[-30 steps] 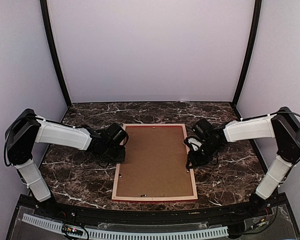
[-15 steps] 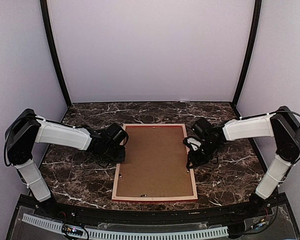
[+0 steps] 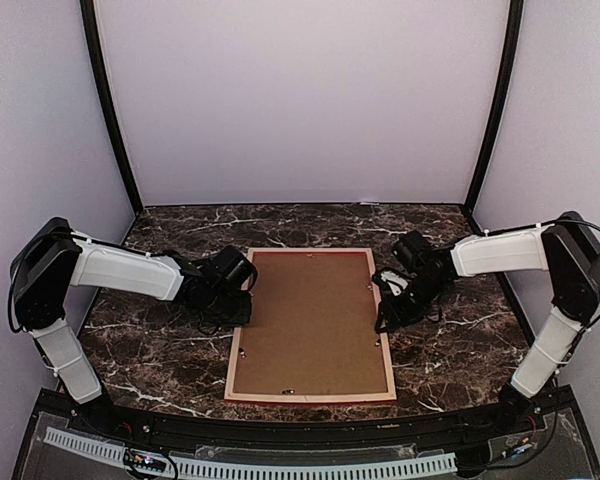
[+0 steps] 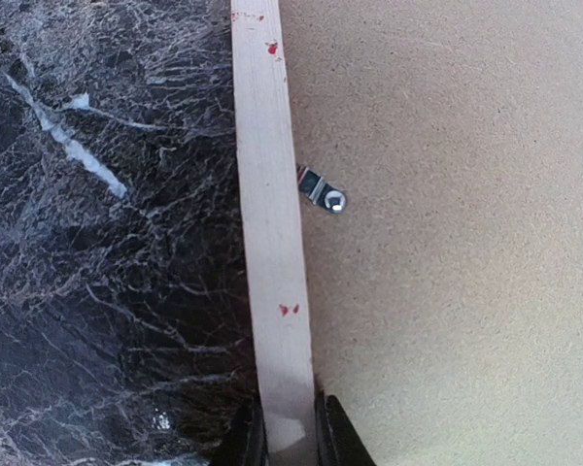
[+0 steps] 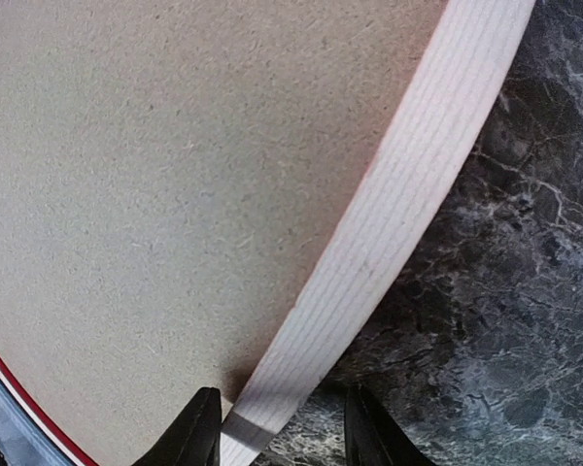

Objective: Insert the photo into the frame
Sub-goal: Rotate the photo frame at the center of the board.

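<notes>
The frame (image 3: pixel 236 352) lies face down in the middle of the table, pale wood up, with the brown backing board (image 3: pixel 310 320) filling it. The photo is hidden. My left gripper (image 3: pixel 242 306) is at the frame's left rail; in the left wrist view its fingers (image 4: pixel 290 442) are closed on either side of that rail (image 4: pixel 267 194). My right gripper (image 3: pixel 384 318) is at the right rail; in the right wrist view it (image 5: pixel 280 432) straddles the rail (image 5: pixel 398 194) with its jaws apart, the outer finger clear of the wood.
A small metal turn clip (image 4: pixel 323 190) sits on the backing board (image 4: pixel 447 243) by the left rail. Dark marble table (image 3: pixel 150 350) surrounds the frame. A red edge (image 5: pixel 19 398) shows at the lower left of the right wrist view.
My right gripper has shifted slightly up and to the right along the right rail. The left arm and the frame have hardly moved.
</notes>
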